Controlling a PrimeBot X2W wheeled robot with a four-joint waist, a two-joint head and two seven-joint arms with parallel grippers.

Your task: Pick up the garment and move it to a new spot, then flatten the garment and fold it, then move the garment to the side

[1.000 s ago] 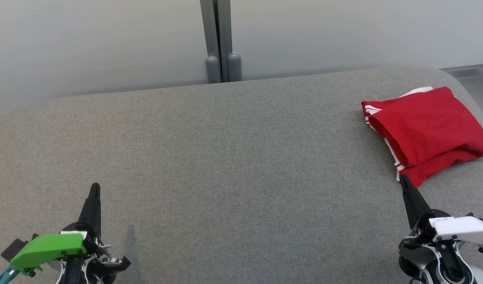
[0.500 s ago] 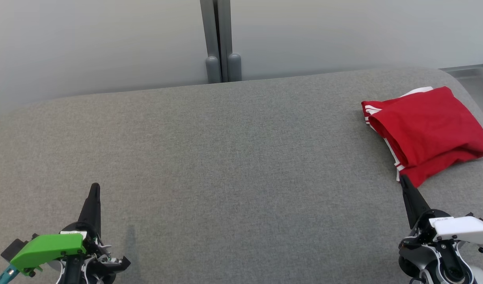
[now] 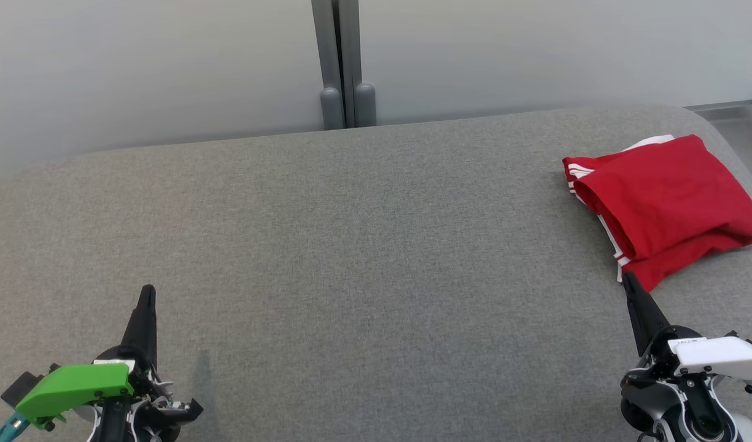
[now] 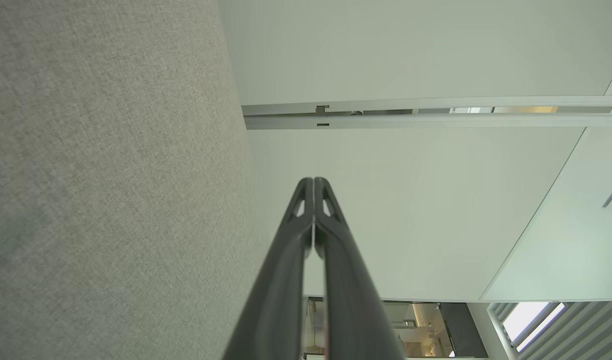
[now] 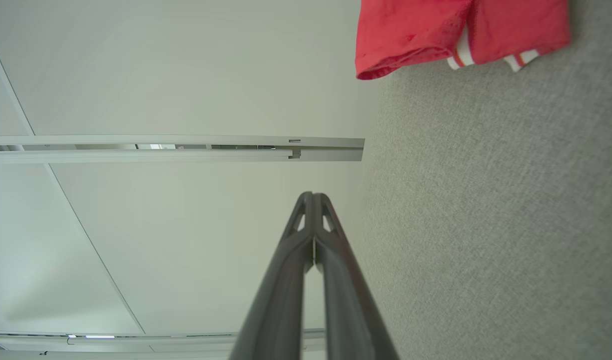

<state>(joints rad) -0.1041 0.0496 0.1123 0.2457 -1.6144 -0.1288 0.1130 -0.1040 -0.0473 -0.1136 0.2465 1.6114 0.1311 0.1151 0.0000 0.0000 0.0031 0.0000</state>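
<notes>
No change since before: folded red, white-striped garment (image 3: 664, 202) far right; left gripper (image 3: 147, 290), right gripper (image 3: 627, 277) closed, empty

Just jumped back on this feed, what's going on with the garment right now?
Nothing is being handled. The red garment with white stripes lies folded at the right side of the grey fabric-covered table. The left gripper and right gripper sit low near the front edge, fingers shut and empty; the right one points toward the garment without touching it.
</notes>
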